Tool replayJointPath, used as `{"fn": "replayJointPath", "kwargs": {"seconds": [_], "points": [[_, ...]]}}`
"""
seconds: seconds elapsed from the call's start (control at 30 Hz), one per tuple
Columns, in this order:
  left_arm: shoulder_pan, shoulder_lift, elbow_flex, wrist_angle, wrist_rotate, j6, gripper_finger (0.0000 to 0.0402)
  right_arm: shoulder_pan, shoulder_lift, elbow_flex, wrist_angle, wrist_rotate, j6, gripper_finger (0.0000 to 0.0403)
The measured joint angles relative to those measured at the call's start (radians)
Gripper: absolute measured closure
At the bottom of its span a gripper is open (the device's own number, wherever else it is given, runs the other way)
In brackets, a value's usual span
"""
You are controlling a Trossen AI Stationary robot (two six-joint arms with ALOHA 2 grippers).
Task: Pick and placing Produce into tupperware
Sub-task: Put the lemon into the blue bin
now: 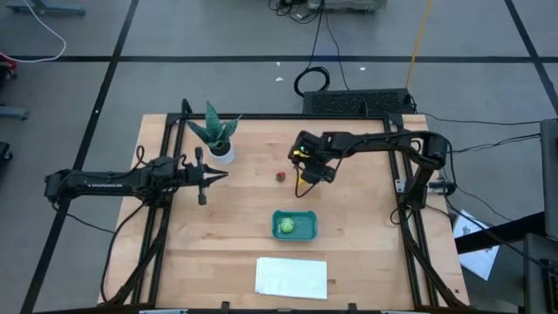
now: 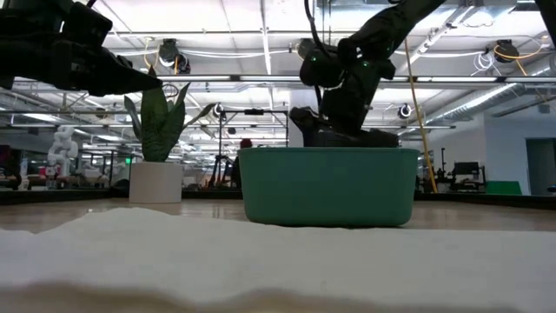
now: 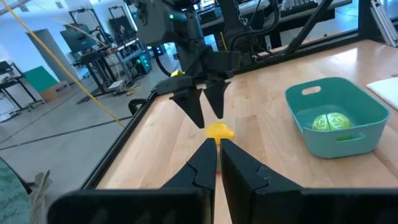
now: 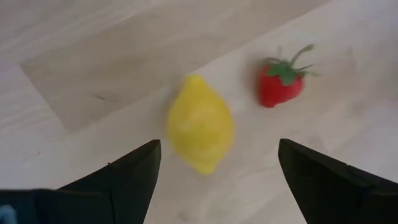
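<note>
The lemon [image 4: 201,123] lies on the bare wood of the desk [image 1: 235,235], and it is not held by anything. The right gripper [image 4: 217,171] hangs directly above it with its fingers spread wide, one on each side of the lemon and not touching it. In the left wrist view the lemon [image 3: 219,130] shows as a yellow spot just under the tips of the right gripper [image 3: 205,112].

Just beside the lemon lies a small red strawberry [image 4: 281,84] with a green stalk, also on the desk, outside the span of the fingers. In the high view the strawberry [image 1: 281,176] is to the left of the right gripper [image 1: 303,177].

The tub [image 1: 296,225] stands nearer to the front edge of the desk, apart from the lemon. Inside it, at its left end, rests the light green round piece [image 1: 285,228]. The rest of the tub shows its bare floor.

A white sheet [image 1: 291,277] lies flat in front of the tub, near the front edge of the desk. A plant [image 1: 216,133] in a white pot stands at the back left.

The left gripper [image 1: 221,175] is closed and holds nothing. It waits at the left side of the desk, just in front of the plant, pointing toward the middle.
</note>
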Motion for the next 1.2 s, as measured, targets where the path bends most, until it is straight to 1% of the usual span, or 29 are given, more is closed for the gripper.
{"fn": "replayJointPath", "kwargs": {"seconds": [0.43,0.6,0.67,0.77,1.13,1.2], "points": [[0.0,0.0,0.0,0.0,0.0,0.013,0.0376,0.005,0.002,-0.013,0.02,0.0,-0.028,0.0089],[0.0,0.0,0.0,-0.001,0.0,0.02,0.0376,0.005,0.017,-0.013,0.024,-0.001,-0.065,0.009],[0.0,0.0,0.0,-0.002,0.0,0.02,0.0376,0.009,0.03,-0.01,0.055,-0.001,-0.074,0.009],[0.0,0.0,0.0,-0.002,0.0,0.02,0.0376,0.012,0.043,-0.013,0.045,-0.001,-0.078,0.009],[0.0,0.0,0.0,-0.021,0.001,0.032,0.0376,0.011,0.083,-0.011,0.126,-0.002,-0.088,0.009],[0.0,0.0,0.0,-0.021,0.001,0.032,0.0376,0.011,0.089,-0.011,0.12,-0.001,-0.084,0.009]]}}
